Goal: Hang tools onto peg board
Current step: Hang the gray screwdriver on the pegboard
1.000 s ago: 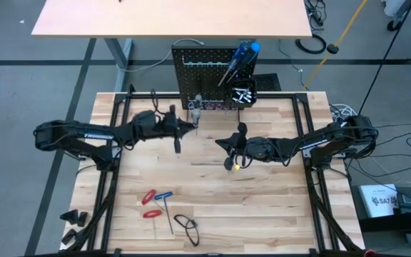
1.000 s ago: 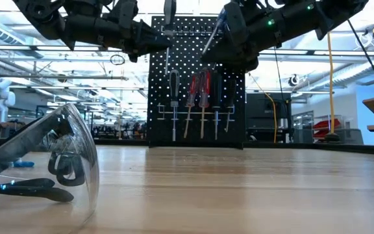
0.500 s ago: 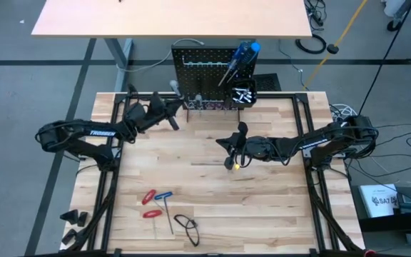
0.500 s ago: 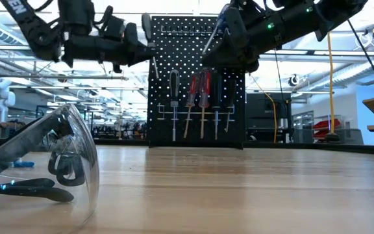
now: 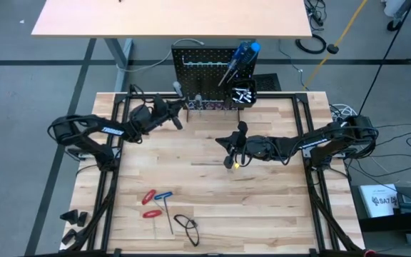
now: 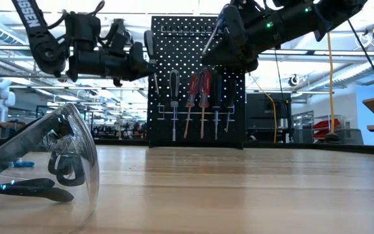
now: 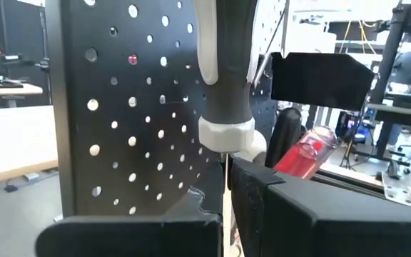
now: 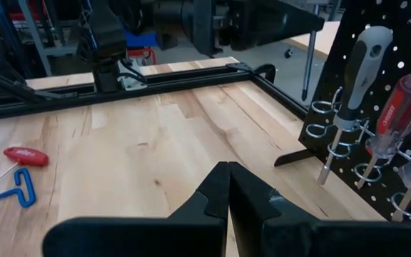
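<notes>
At the near edge of the counter [image 5: 212, 185], safety glasses [image 6: 41, 159] are lying, with red and blue T-handled tools [image 5: 155, 203] waiting beside them. Farther in, the right gripper [image 5: 228, 152] is hovering mid-counter, jaws pressed together on nothing. At the far side, the left gripper [image 5: 179, 107] is holding a grey-handled screwdriver [image 7: 223, 71] clamped in its jaws, right beside the peg board [image 6: 197, 81]. To do this well, it should be keeping the shaft vertical and lining it over a free ring before lowering.
</notes>
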`<state>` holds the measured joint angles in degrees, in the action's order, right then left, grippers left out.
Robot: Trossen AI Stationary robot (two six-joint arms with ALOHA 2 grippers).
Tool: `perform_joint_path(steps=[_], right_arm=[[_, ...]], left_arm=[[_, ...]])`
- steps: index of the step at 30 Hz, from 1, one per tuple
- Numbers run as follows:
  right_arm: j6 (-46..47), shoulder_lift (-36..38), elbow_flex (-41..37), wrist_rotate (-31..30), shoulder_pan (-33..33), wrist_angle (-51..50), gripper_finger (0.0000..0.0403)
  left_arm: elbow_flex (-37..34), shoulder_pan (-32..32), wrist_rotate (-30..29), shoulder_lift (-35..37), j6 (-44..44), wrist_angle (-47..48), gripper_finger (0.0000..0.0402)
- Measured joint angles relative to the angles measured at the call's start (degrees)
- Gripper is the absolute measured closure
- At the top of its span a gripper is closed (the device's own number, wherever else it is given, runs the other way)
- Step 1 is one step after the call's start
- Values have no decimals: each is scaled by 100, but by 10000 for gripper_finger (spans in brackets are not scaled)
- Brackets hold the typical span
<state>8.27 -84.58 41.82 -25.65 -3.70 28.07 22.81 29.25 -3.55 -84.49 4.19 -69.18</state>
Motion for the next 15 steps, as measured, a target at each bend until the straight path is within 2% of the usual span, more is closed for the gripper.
perform_joint_path(steps=[15], right_arm=[[22,-162,-7,7,33,55,403]], left_arm=[[292,165,2,-540,-20,-293,392]])
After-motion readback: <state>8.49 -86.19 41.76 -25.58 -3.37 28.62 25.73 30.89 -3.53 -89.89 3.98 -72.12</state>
